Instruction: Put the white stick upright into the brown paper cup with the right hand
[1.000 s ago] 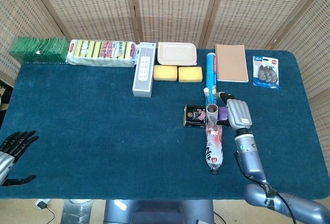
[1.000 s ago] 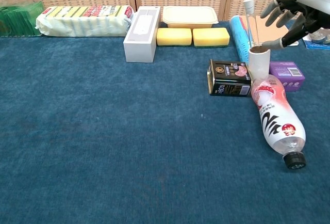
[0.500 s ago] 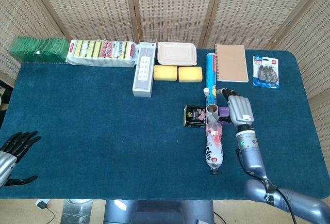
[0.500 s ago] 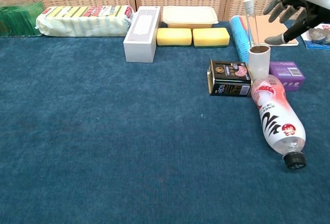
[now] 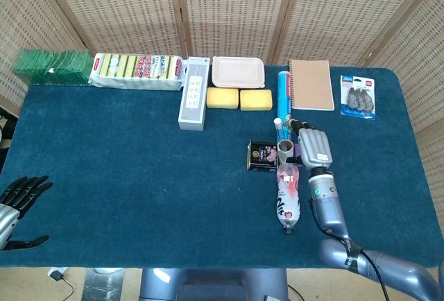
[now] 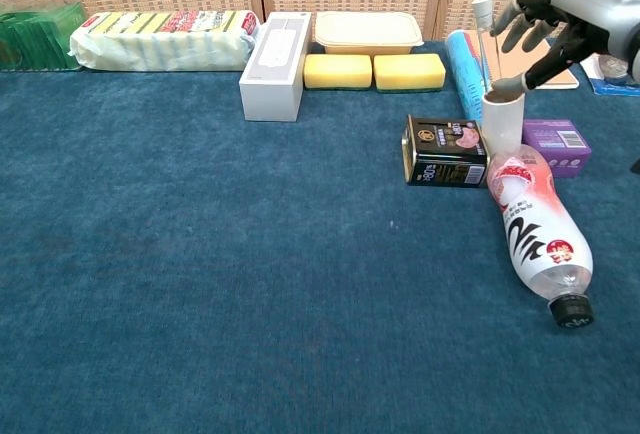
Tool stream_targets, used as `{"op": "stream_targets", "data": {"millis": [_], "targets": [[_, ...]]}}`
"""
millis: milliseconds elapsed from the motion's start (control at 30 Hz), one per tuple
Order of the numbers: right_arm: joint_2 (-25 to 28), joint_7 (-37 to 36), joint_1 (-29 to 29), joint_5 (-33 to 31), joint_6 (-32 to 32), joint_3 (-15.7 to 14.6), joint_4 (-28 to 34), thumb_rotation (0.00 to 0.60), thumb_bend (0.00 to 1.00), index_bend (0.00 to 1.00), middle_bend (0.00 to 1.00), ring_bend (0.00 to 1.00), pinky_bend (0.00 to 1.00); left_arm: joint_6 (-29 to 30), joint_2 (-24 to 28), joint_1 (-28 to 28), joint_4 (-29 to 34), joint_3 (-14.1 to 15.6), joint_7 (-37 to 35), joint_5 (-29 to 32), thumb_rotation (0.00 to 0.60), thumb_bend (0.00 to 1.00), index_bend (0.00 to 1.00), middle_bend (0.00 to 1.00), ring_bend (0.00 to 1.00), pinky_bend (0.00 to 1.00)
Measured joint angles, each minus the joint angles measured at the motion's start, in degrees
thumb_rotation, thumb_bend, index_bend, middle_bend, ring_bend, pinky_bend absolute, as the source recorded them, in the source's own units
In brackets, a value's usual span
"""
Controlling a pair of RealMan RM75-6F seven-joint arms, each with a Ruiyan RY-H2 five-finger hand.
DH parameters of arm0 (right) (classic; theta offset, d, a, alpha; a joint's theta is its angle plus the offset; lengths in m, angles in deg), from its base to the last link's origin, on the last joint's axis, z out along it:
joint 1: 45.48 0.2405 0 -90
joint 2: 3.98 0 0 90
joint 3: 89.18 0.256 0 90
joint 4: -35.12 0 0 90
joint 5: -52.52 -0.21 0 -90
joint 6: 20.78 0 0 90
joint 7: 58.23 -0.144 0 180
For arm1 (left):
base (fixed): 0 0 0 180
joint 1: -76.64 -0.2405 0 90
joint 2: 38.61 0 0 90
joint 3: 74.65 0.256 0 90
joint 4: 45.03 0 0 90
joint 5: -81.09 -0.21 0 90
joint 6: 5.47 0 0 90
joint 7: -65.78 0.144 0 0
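The brown paper cup (image 6: 502, 124) stands on the blue cloth between a black tin and a purple box, and shows from above as cup (image 5: 285, 151). The white stick (image 6: 484, 44) stands upright in it, leaning on the rim; it appears short as stick (image 5: 278, 129). My right hand (image 6: 555, 19) hovers just right of the stick with fingers spread and nothing in it, thumb tip close over the cup's rim; it is the same hand (image 5: 313, 148). My left hand (image 5: 17, 200) lies open at the table's near left corner.
A black tin (image 6: 444, 152) and a purple box (image 6: 557, 145) flank the cup. A plastic bottle (image 6: 535, 230) lies in front of it. Behind are a blue roll (image 6: 465, 66), a notebook (image 5: 311, 84), yellow sponges (image 6: 374, 71), a white power strip (image 6: 274, 51).
My right hand drew a little to the right, then came back left toward the cup. The stick has stayed upright in the cup. The left hand has barely moved.
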Motion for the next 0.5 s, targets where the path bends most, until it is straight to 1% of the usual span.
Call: {"op": "stream_targets", "data": {"millis": [500], "targets": [[-3.0, 1.2, 2.0, -0.8, 0.3, -0.6, -3.6, 0.542, 0.27, 0.3, 0.39, 0.34, 0.37, -0.3, 0.0, 0.1, 0.0, -0.1, -0.1, 0.2, 0.55, 0.08, 0.04, 0.04, 0.0, 0.0]]}}
